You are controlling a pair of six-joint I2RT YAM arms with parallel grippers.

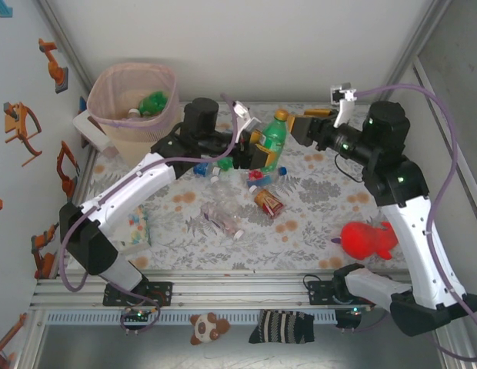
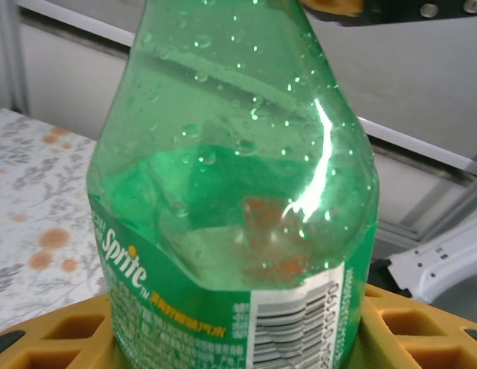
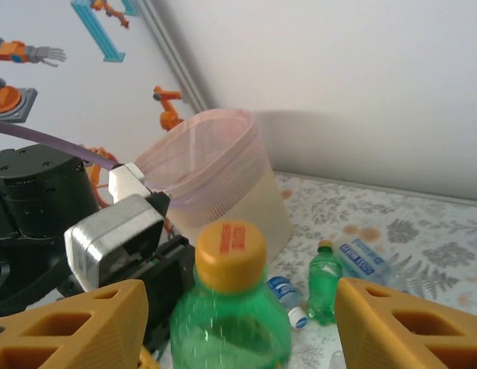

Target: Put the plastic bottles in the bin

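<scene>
A green Sprite bottle [image 1: 273, 140] with a yellow cap [image 3: 230, 252] stands upright above the table, and my left gripper [image 1: 259, 154] is shut on its lower body. Its label [image 2: 223, 323] sits between the yellow fingers [image 2: 46, 338]. My right gripper [image 1: 295, 127] is open just right of the bottle's neck, its fingers [image 3: 77, 327] spread wide on either side of the cap without touching it. The pink bin [image 1: 135, 100] stands at the far left with a green bottle [image 1: 154, 102] inside. Several more bottles [image 1: 223, 215] lie mid-table, one copper-coloured [image 1: 268, 201].
A small green bottle [image 3: 323, 280] and blue-labelled bottles [image 3: 368, 261] lie near the bin [image 3: 223, 184]. A red plush toy [image 1: 369, 240] sits at the right front. A white box with coloured dots [image 1: 138, 227] lies under the left arm. A small white container [image 1: 92, 131] adjoins the bin.
</scene>
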